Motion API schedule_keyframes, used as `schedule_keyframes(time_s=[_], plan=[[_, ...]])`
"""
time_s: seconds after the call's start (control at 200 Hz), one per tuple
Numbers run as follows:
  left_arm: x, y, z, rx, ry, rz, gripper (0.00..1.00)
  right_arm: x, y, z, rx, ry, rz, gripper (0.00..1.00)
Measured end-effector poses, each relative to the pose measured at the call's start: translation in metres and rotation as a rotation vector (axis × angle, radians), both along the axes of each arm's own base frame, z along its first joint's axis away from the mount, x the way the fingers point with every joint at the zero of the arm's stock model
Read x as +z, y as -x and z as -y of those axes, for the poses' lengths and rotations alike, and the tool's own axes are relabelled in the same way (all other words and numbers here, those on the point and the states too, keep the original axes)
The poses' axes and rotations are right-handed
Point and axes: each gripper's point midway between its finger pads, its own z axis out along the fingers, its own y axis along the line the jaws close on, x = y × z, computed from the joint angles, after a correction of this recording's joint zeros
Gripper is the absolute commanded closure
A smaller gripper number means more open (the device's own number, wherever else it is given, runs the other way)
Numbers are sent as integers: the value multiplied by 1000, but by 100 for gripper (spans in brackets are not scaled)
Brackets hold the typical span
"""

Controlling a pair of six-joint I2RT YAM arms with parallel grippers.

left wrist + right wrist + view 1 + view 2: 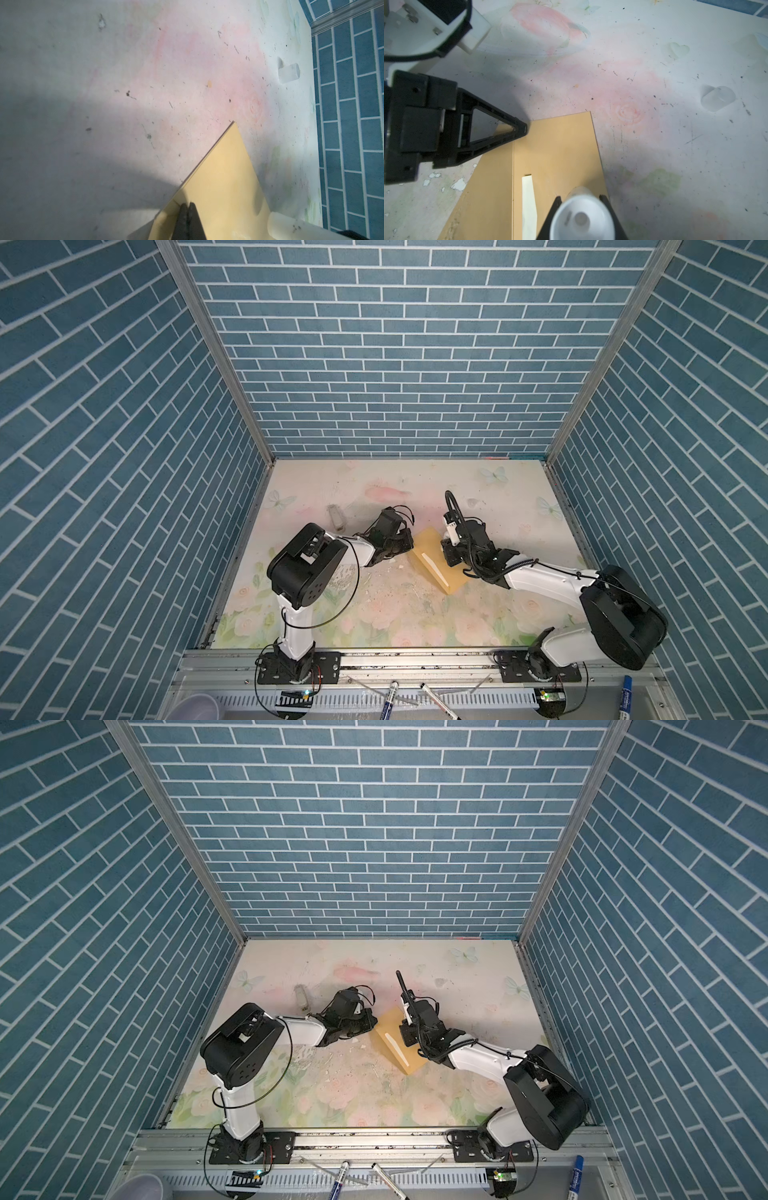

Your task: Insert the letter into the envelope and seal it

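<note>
In both top views the illumination is bright and even, arriving from overhead. The table (415, 614) is well exposed, with only faint, soft-edged shadows. Focus is sharp throughout. Wide-angle distortion splays the brick walls (104, 448) outward toward 9 and 3 o'clock.

In the left wrist view a broad dark shadow covers the surface from 6 to 10 o'clock. The area toward 1 o'clock is bright and slightly washed out. The whole picture is soft, and the left gripper (188, 204) at 6 o'clock is blurred.

In the right wrist view the white tube (582, 216) at 6 o'clock is out of focus. A shadow spreads toward 10 o'clock. The envelope (556, 149) is evenly lit.
</note>
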Motion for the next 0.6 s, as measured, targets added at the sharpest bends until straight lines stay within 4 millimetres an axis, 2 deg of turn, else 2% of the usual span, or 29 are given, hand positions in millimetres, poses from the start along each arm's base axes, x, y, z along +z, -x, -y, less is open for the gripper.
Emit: schedule_keyframes(time_s=[0.255,0.365,0.47,0.6], plan=[[2,2,-4,2,-33,-11,100,22,-1,2,0,-47,35,100],[3,6,-10,2,-65,-21,96,30,-1,2,3,-64,49,100],[4,11,-17,-4,-105,-31,88,33,0,1,10,-73,52,100],[14,14,-22,-24,-146,-20,71,33,1,0,17,-80,49,100]])
